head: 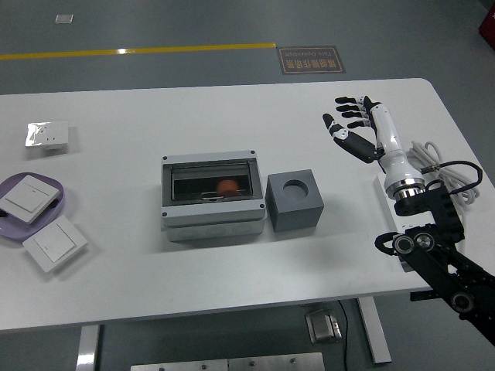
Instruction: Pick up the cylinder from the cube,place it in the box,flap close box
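Observation:
A grey box sits mid-table with its dark see-through flap down over the top. An orange object, likely the cylinder, shows through the flap inside the box. A dark grey cube stands right beside the box on its right; the round hole in its top is empty. My right hand is raised over the table's right part, well to the right of and beyond the cube, fingers spread and holding nothing. My left arm is out of view.
A purple plate with a white wall switch lies at the left edge. Another white switch lies in front of it, and a wrapped one further back. A white cable lies at the right edge.

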Tool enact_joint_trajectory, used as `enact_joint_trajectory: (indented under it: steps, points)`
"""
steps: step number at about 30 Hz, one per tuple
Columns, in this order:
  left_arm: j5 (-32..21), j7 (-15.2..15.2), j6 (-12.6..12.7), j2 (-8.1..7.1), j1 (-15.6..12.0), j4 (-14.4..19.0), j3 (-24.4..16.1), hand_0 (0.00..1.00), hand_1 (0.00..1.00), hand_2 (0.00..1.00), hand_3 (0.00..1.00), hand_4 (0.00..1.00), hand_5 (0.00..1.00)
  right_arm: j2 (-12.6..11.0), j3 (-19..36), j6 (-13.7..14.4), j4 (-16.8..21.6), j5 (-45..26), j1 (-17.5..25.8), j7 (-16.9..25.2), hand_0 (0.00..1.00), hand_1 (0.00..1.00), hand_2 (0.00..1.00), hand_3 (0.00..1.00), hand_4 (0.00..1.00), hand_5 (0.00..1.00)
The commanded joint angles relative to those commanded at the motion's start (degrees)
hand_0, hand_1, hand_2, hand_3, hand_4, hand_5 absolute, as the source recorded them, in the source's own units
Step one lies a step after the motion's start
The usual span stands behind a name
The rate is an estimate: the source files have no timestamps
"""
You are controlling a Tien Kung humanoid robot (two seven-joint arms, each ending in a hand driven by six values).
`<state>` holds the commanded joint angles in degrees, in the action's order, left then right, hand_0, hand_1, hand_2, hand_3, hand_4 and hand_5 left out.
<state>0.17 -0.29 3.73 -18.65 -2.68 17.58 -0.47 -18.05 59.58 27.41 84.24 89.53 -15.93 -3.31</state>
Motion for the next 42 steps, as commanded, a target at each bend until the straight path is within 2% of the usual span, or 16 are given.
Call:
enact_joint_trajectory:
  steps: [7,17,18,26,42]
  points:
    - [0.6,-0.1,0.0,-0.59,0.1,0.0,-0.9,0.614,0.625,0.596,0.623,0.694,0.24,0.0,-0.3,-0.3,-0.5,-1.3,0.0,1.4,0.581,0.692,0.694,0.728,0.763,0.477]
    - [1.5,-0.1,0.0,-0.37,0.0,0.1,-1.9,0.614,0.625,0.596,0.622,0.694,0.24,-0.5,0.7,-1.2,-0.6,-2.1,0.8,2.6,0.584,0.699,0.714,0.741,0.778,0.488]
    - [1.6,-0.1,0.0,-0.35,0.0,0.1,-2.0,0.615,0.625,0.596,0.622,0.693,0.24,-0.6,0.9,-1.3,-0.6,-2.1,0.8,2.6,0.609,0.696,0.717,0.751,0.777,0.488]
    - [1.4,-0.2,0.0,-0.2,0.3,0.0,-1.7,0.615,0.625,0.596,0.622,0.693,0.239,-1.0,2.5,-1.8,0.1,2.2,1.2,1.4,0.603,0.688,0.712,0.759,0.778,0.481]
    - [1.3,-0.3,0.0,-0.15,0.9,0.0,-1.6,0.615,0.625,0.595,0.622,0.692,0.239,-1.4,2.6,-0.9,0.4,3.1,1.5,2.8,0.589,0.686,0.711,0.764,0.78,0.474]
